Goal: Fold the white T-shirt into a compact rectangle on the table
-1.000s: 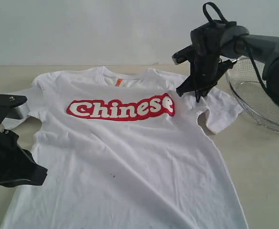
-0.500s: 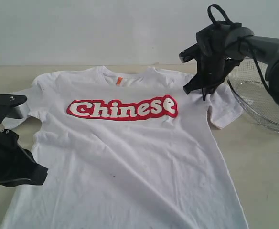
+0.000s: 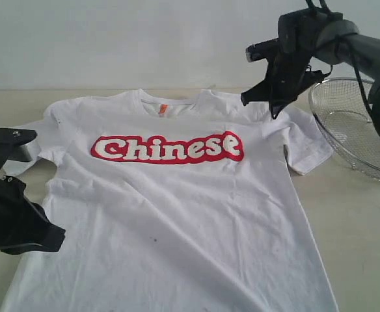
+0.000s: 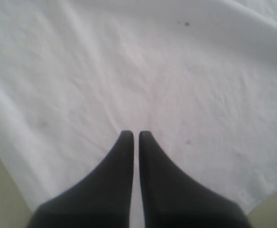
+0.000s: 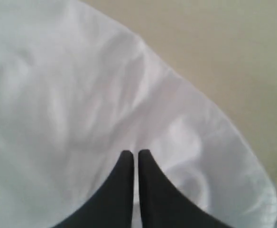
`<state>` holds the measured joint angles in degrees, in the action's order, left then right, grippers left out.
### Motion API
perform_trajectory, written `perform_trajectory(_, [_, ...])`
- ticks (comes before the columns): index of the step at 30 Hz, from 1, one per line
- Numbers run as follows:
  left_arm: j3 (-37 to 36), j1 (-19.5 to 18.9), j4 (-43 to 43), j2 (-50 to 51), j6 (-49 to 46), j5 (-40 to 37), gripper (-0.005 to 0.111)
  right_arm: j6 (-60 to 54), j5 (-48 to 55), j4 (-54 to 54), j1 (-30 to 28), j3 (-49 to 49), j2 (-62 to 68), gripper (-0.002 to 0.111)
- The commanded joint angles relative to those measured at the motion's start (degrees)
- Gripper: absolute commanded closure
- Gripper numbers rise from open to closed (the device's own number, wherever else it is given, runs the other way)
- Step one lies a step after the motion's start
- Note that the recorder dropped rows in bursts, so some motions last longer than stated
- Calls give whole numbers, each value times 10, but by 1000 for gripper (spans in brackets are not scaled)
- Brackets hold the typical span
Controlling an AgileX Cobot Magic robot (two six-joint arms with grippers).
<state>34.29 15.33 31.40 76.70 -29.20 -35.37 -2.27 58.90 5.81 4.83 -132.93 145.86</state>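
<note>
Fold not begun: the white T-shirt [image 3: 177,221] lies flat.
Both jaws pinched empty: your right gripper [image 3: 272,110] above its shoulder, left gripper [image 4: 134,135] over its side. Open them before grasping an edge.

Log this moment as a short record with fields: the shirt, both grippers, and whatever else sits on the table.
shirt: white T-shirt spread front up on the table, not yet folded
print: red-outlined "Chinese" lettering across the chest, orange neck tag at the collar
left gripper: shut, over the shirt's body near its edge; contact with the cloth cannot be told
right gripper: shut, above the shoulder and sleeve on the basket's side, no cloth seen pinched
other: wire-mesh basket on the table beyond that sleeve
</note>
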Motion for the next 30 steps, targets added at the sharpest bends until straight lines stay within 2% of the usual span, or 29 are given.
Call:
perform_trajectory(1, [1,1,3,1,-13,19,102,-58,37,-156,7,-6,-48,108])
perform_trajectory(5, [32,-11,0,1,7,67,102,-69,79,-167,46,-6,-82,108])
perform_trajectory(8, [107,-60,-46,12,56,67,102,-77,111,-187,77,6,-98,108])
perform_trajectory(11, [178,-109,-60,55,57,16,102,-94,90,-213,91,67,-124,108])
perform_trajectory(15, [229,-143,-95,127,53,-25,102,-107,48,-215,93,176,-173,108])
perform_trajectory(20, [267,-155,-97,217,47,-7,102,-127,-45,-232,94,354,-265,108])
perform_trajectory(25, [309,-155,-99,293,66,59,102,-182,-136,-277,102,549,-355,108])
perform_trajectory(30, [368,-156,-98,347,68,75,102,-210,-212,-308,123,680,-408,108])
